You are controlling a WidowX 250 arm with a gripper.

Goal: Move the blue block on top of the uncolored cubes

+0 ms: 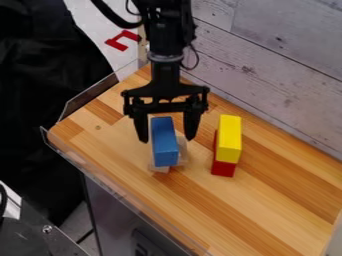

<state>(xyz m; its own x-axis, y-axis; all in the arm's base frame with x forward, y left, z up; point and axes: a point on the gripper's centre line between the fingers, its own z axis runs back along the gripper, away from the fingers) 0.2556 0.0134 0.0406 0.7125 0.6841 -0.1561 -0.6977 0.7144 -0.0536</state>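
My gripper (166, 138) hangs over the left part of the wooden surface with its two fingers apart, one on each side of the blue block (165, 142). Small gaps show between the fingers and the block. The blue block is long and lies on top of the uncolored wooden cubes (182, 151), which peek out at its right side and below its lower end. Most of the cubes are hidden under the block.
Right of the blue block, a yellow block (229, 138) rests on a red block (223, 168). The wooden tabletop (280, 200) has a clear raised edge along its left side, and a grey plank wall stands behind.
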